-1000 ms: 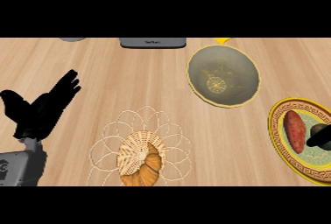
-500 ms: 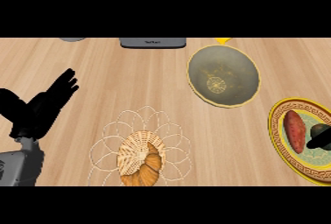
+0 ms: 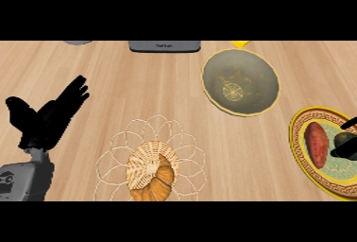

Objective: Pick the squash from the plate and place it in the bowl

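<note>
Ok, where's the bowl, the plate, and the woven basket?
bowl point(image 3: 241, 82), head view, on its inner bottom.
plate point(image 3: 301, 124), head view, on its patterned yellow rim.
woven basket point(image 3: 148, 171), head view, on its woven wall.

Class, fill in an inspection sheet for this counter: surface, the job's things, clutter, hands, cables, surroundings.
Surface: light wooden counter.
Job's things: dark squash on the patterned plate at the right edge, beside a reddish sweet potato; olive bowl with nothing in it, up-left of the plate.
Clutter: woven basket holding a croissant; grey device at the far edge.
Hands: left hand open, fingers up, resting at the left; right hand at the squash, mostly out of view.
Cables: nothing seen.
Surroundings: nothing seen.
</note>
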Controlling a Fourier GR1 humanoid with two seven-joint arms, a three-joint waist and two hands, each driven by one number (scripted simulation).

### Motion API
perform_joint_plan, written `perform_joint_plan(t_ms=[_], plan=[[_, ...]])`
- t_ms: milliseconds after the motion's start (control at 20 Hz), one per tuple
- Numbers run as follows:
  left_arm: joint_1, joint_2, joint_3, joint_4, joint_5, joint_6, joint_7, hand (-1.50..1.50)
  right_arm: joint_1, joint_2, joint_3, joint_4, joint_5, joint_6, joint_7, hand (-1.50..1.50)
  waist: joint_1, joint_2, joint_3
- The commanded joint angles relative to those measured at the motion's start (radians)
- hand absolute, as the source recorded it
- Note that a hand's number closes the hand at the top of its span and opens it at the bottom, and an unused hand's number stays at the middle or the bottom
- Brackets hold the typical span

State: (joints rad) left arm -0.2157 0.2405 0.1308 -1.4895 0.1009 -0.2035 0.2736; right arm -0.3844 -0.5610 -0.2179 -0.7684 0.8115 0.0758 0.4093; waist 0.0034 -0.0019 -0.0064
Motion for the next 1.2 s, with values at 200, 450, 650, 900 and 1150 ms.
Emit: perform_joint_plan(t_ms=[200, 450, 650, 900, 1150], plan=[[0.041, 0.020, 0.023, -0.080, 0.033, -0.040, 0.054, 0.00, 0.042, 0.001, 0.002, 0.003, 0.015, -0.086, -0.094, 1.50, -0.002, 0.001, 0.006], [-0.026, -0.010, 0.006, 0.061, -0.031, -0.017, -0.040, 0.00, -0.048, -0.008, 0.002, 0.114, 0.036, -0.097, -0.136, 1.50, 0.000, 0.004, 0.007], [-0.022, -0.016, -0.006, 0.007, -0.020, -0.006, 0.003, 0.00, -0.029, -0.107, 0.129, 0.059, 0.044, 0.086, -0.564, 1.50, 0.025, 0.009, 0.010], [-0.013, -0.011, -0.001, -0.005, -0.002, -0.025, 0.001, 0.00, -0.019, -0.211, 0.191, 0.073, 0.050, 0.110, -0.967, 1.50, 0.031, 0.011, 0.012], [-0.038, -0.014, -0.002, 0.021, -0.025, -0.005, -0.002, 0.00, -0.129, -0.275, 0.147, 0.191, 0.030, 0.091, -1.182, 1.50, 0.020, 0.012, 0.009]])
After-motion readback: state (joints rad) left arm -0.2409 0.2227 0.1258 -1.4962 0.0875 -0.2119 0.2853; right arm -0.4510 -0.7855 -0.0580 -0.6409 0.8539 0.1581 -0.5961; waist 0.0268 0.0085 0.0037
